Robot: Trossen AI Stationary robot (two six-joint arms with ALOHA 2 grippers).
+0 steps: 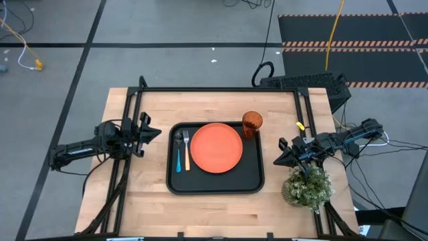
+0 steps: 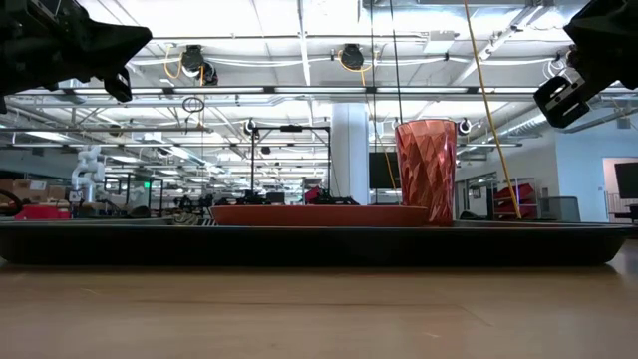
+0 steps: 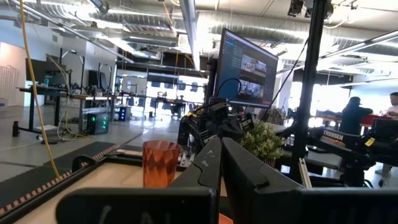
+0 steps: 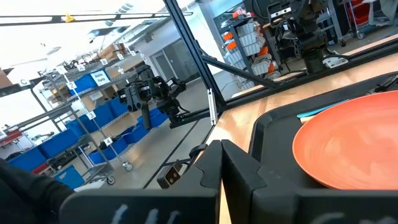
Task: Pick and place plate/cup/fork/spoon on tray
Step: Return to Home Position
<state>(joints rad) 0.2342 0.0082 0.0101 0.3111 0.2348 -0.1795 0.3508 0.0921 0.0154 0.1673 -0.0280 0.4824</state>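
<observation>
The round flat orange plate (image 1: 217, 147) lies on the large black rimmed tray (image 1: 214, 185). It looks stiff, light and slippery, so it is best pinched at its edge. The left gripper (image 1: 152, 132) and the right gripper (image 1: 278, 159) hang beside the tray, fingers together, empty.

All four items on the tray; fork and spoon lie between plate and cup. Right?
No. High view: the fork and spoon lie on the plate's far side from the cup, not between them. All four are on the tray.
</observation>
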